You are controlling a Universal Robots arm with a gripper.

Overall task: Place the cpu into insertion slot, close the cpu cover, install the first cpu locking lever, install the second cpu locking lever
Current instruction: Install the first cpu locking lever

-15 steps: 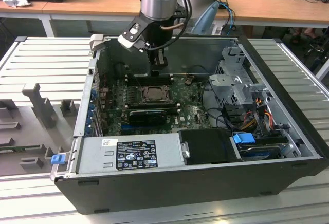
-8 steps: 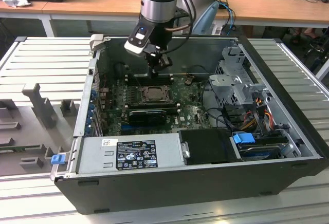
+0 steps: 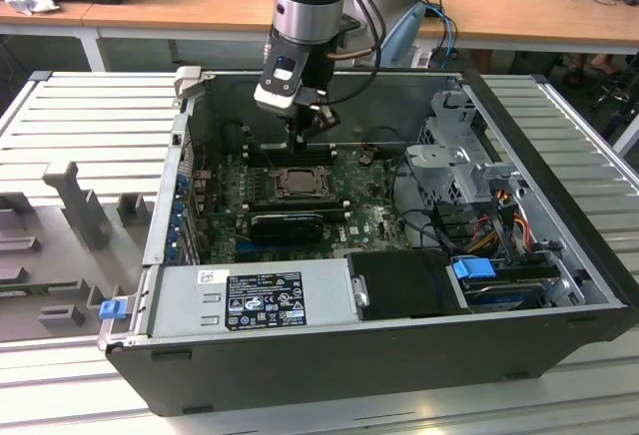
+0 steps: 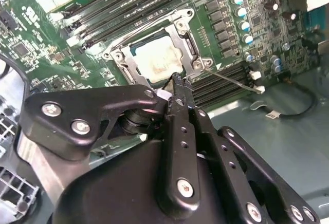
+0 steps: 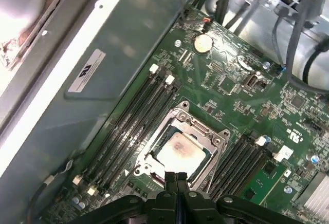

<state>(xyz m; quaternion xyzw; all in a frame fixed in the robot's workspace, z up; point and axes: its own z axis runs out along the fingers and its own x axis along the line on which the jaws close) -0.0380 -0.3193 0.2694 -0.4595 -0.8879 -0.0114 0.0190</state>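
Item: cpu [image 5: 179, 150] [image 4: 156, 59], one. A flat square chip, pale silver with a brownish smudge on its face. It lies seated in the insertion slot [image 3: 296, 181] at the middle of the green motherboard [image 5: 226, 80].

Cpu cover [image 5: 199, 126] [image 4: 180, 36], one. A silvery metal frame lying flat around the chip, whose face shows through its square opening.

Locking lever [image 4: 231, 78], one seen. A thin metal rod running out from a socket corner over the farther memory slots; whether it is latched cannot be told.

Gripper [image 5: 176, 175] [image 4: 177, 80] [image 3: 300, 144], one. Its black fingertips are pressed together with nothing between them, and they hover above the board, close to the socket.

Memory slots [image 5: 131, 121], two banks. Long and black, one bank along each side of the socket.

Coin cell [image 5: 203, 41], one, well apart from the socket.

Graphics card [image 3: 288, 223], one. Long and black, lying in front of the nearer memory slots.

Power supply [image 3: 250, 297], one grey box against the computer case [image 3: 329, 370] wall.
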